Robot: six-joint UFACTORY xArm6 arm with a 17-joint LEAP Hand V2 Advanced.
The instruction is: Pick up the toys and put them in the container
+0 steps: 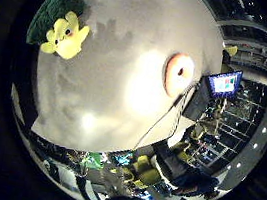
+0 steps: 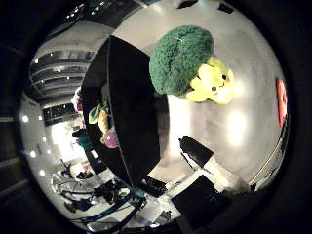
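Note:
A plush toy with a green bushy top and a yellow face (image 2: 190,66) lies on the white table (image 2: 244,58), right beside a black container (image 2: 132,107). It also shows in the little finger side view (image 1: 61,27). A pink and orange ring-shaped toy (image 1: 179,73) lies on the table away from the plush; in the thumb side view it sits at the picture's edge (image 2: 281,102). Small colourful things (image 2: 101,125) show at the container's far side; I cannot tell whether they lie in it. My hand is well above the table, over neither toy.
A lit monitor (image 1: 224,85) stands just past the table's edge near the ring toy. Dark blocky parts (image 2: 200,171) stand at the table's edge. The room's shelves and lights lie beyond.

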